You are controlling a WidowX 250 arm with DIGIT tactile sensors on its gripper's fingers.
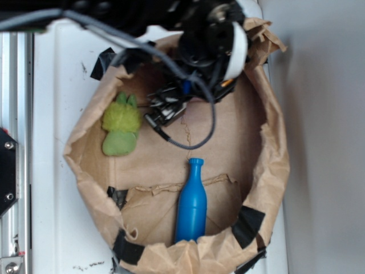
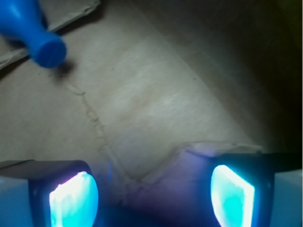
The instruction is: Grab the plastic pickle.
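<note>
No plastic pickle shows in either view; it is hidden or out of frame. My gripper [image 1: 166, 109] hangs low over the back of the brown paper floor, under the black arm and its cables. From the wrist, the gripper [image 2: 154, 189] is open. Its two glowing cyan pads [image 2: 75, 198] stand wide apart, with only creased paper and dark shadow between them.
A blue plastic bottle [image 1: 191, 205] lies at the front with its cap [image 2: 47, 47] pointing toward my gripper. A fuzzy light-green plush toy [image 1: 121, 125] sits to the left. The crumpled paper bag wall [image 1: 274, 160] rings everything, and black tape [image 1: 248, 225] patches its rim.
</note>
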